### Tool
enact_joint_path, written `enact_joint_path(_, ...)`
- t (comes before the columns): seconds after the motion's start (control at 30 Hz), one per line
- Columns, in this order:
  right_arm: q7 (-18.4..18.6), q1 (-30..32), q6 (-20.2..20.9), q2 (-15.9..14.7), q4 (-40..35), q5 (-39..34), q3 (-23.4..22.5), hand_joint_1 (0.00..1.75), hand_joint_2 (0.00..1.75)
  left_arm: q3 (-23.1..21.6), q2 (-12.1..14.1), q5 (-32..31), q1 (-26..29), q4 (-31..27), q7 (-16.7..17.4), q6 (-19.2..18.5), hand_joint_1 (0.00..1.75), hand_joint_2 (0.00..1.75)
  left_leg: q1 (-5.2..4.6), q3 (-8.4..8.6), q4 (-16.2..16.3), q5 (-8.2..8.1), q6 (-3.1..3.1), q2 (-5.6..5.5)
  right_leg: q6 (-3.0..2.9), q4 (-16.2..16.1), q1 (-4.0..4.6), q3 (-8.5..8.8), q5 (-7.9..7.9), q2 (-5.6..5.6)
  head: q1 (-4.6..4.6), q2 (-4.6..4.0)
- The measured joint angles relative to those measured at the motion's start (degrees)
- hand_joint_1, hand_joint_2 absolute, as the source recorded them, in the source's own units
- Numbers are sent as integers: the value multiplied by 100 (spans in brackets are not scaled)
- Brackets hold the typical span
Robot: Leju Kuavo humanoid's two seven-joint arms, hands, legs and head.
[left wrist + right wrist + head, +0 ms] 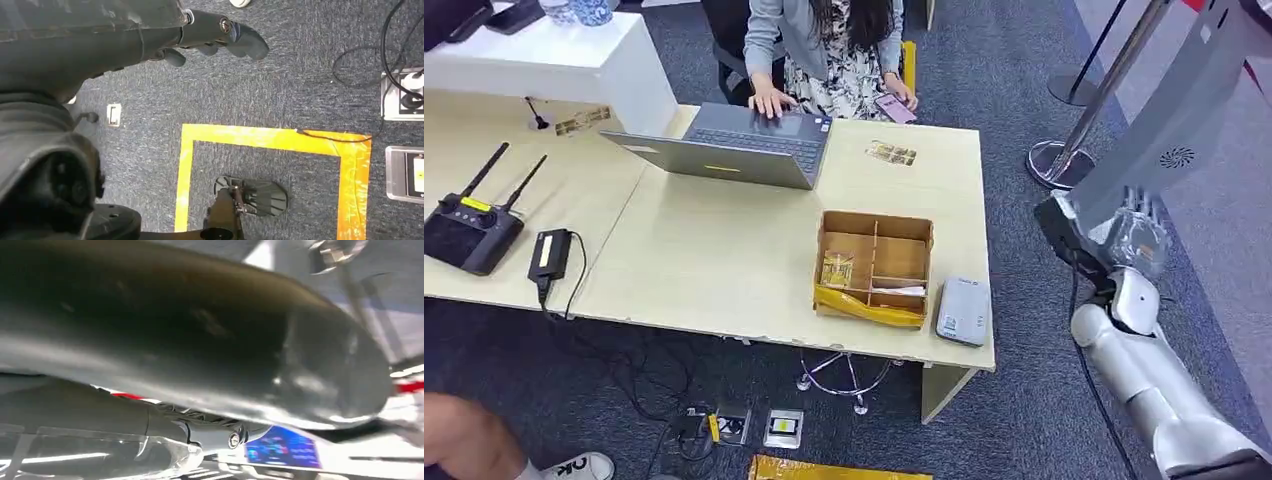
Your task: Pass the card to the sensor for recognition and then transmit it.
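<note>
Hanging beside the surface (724,270), the right hand (1139,240) looks empty, fingers apart; possibly cards sit in the box (873,266).

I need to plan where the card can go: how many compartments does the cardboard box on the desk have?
3 that I can make out in the cardboard box: a tall one on its left side, holding yellowish packets, and two stacked on its right. The lower right one holds something white.

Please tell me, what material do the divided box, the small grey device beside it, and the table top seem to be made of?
The divided box looks like brown cardboard, matte, with thin partition walls and yellow tape along its front edge. The grey device appears to be hard plastic, smooth, with rounded corners and a slight sheen. The table top seems to be pale wood-look laminate, though its faint grain could also be real veneer.
</note>
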Motion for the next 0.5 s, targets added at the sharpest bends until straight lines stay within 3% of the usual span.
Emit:
enact_joint_path(0.27, 275, 690, 116, -799, 607, -1108, -566, 0, 0, 0, 70, 33, 52, 0, -122, 37, 0, 0, -1, -2, -1, -3, 4, -8, 1, -4, 0, 5, -1, -11, 2, 0)
enact_joint_path(0.4, 321, 1268, 238, -1025, 1027, -1414, -721, 0, 0, 2, 96, 4, 69, 0, -177, 85, 0, 0, -1, -4, -1, -8, 11, -12, 3, -5, 0, 7, -3, -18, 0, 0)
enact_joint_path(0.5, 126, 1732, 317, -1042, 1292, -1762, -879, 0, 0, 2, 103, -9, 70, 0, -230, 87, 0, 0, 0, -3, -3, -10, 8, -12, 1, -5, 1, 6, -7, -20, -2, 0)
